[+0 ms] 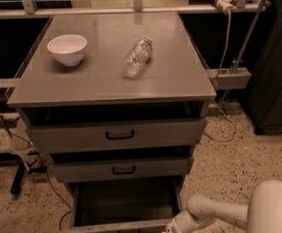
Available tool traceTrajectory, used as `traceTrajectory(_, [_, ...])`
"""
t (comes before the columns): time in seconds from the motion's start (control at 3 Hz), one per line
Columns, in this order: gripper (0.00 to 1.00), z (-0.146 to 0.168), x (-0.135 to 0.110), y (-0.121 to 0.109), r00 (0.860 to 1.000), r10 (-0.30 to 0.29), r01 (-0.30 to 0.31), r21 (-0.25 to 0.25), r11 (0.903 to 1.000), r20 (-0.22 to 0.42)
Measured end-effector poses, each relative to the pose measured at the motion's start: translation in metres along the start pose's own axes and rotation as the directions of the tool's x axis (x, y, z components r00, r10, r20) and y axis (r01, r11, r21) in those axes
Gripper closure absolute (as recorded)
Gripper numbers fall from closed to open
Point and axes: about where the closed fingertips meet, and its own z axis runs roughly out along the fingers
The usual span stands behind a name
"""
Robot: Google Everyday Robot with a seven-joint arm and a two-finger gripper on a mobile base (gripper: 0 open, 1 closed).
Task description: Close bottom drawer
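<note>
The bottom drawer (126,203) is the lowest of three grey drawers and stands pulled far out, its shallow tray open toward me; its front edge lies at the bottom of the view and its handle is out of view. My white arm reaches in from the lower right. The gripper (172,228) is at the drawer's front right corner, cut off by the bottom edge of the view.
The grey cabinet top (180,76) holds a white bowl (67,48) and a clear plastic bottle (136,57) lying on its side. The top drawer (116,135) and the middle drawer (121,169) are slightly open. Cables lie on the speckled floor (228,154) on both sides.
</note>
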Motion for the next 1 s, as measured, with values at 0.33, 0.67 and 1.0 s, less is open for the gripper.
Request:
traceTrajectory(0.33, [0.00,0.0000,0.0000,0.0000,1.000,0.000,0.000,0.000,1.0000,0.000])
traceTrajectory(0.67, [0.17,0.0000,0.0000,0.0000,1.000,0.000,0.000,0.000,1.0000,0.000])
traceTrajectory(1.0, [0.43,0.0001,0.0000,0.0000,1.000,0.000,0.000,0.000,1.0000,0.000])
